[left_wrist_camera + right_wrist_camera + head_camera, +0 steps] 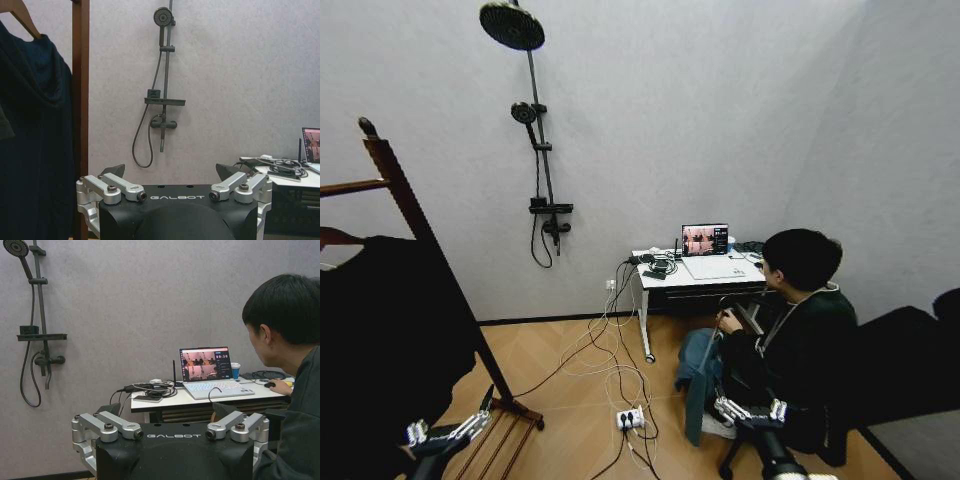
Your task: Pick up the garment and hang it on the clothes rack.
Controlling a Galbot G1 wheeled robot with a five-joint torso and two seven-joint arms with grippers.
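Observation:
The garment, black and soft, hangs on a light wooden hanger at the left, against the clothes rack, whose dark reddish post is topped by a knob. The hanger's hook is cut off by the picture edge. My left gripper is low beside the garment's hem and the rack's foot, open and holding nothing. The left wrist view shows the garment, the rack post and the open left gripper. My right gripper hangs low on the right, open and empty, and appears the same way in its own wrist view.
A shower fixture is mounted on the back wall. A white desk with a laptop stands ahead, with a person seated at it close to my right arm. Cables and a power strip lie on the wooden floor.

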